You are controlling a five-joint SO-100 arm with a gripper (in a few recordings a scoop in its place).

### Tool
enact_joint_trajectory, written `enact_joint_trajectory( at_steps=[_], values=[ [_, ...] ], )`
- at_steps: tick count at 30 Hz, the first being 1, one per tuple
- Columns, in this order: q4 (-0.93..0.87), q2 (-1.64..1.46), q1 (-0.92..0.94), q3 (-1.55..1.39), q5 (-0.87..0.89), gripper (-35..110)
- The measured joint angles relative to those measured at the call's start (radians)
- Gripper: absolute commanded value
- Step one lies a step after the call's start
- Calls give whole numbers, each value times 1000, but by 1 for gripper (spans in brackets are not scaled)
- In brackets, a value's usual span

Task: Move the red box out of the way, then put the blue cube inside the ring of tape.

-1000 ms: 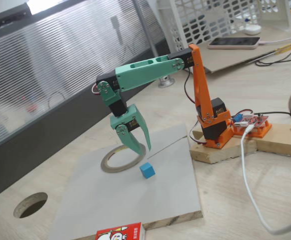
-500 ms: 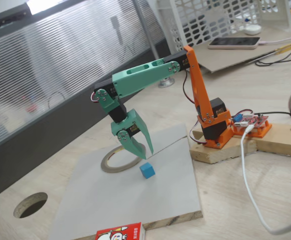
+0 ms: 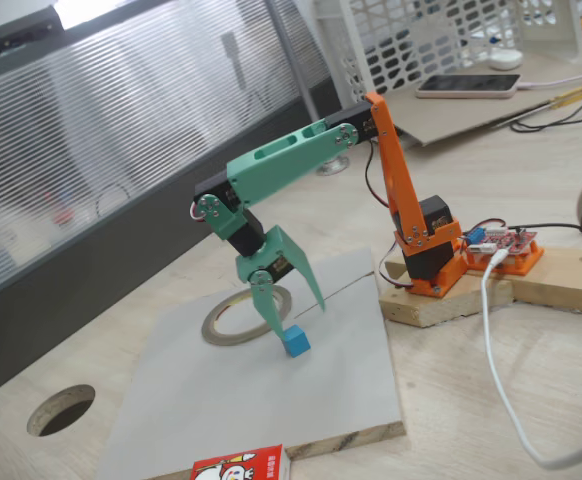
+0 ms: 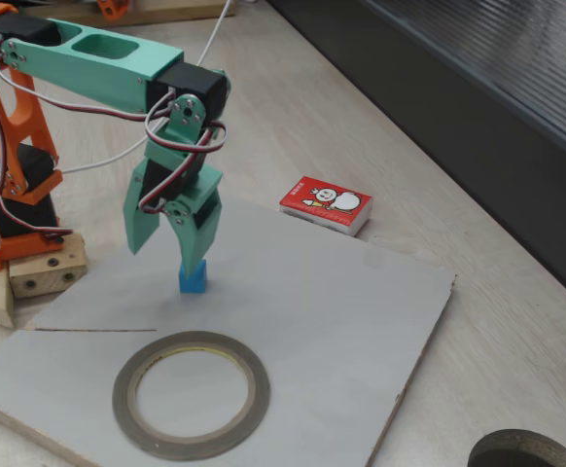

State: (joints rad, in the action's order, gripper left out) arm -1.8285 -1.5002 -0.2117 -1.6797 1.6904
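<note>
Pale wood runs across the worktop [image 4: 380, 117], with a grey board [image 4: 312, 321] laid on it carrying the task's things. Off the board, just beyond its far edge in a fixed view, lies the red box [image 4: 326, 204]; another fixed view shows it at the board's near edge [image 3: 239, 467]. So the first part of the task looks done.

Near the board's middle sits the blue cube [image 4: 193, 278], also seen at [image 3: 294, 341]. The ring of tape [image 4: 192, 392] lies flat on the board near the cube but apart from it, its opening empty.

Over the cube hangs the green hand [image 4: 171, 243], its fingers spread wide. One fingertip [image 4: 192, 255] is at or just above the cube's top, while the other stands off to the side.

The step in hand seems to be the grasp. To do it well, the hand likely needs a small shift so the cube sits between the fingers, not under one. It should descend until the tips straddle the cube, then close squarely on opposite faces, since a skewed pinch could flick the cube away.
</note>
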Motion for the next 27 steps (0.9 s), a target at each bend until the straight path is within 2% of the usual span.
enact_joint_trajectory(
  at_steps=[18, 27],
  values=[
    [8, 6, 0, -28, 0, 59],
    [140, 6, 0, -34, 0, 59]
  ],
)
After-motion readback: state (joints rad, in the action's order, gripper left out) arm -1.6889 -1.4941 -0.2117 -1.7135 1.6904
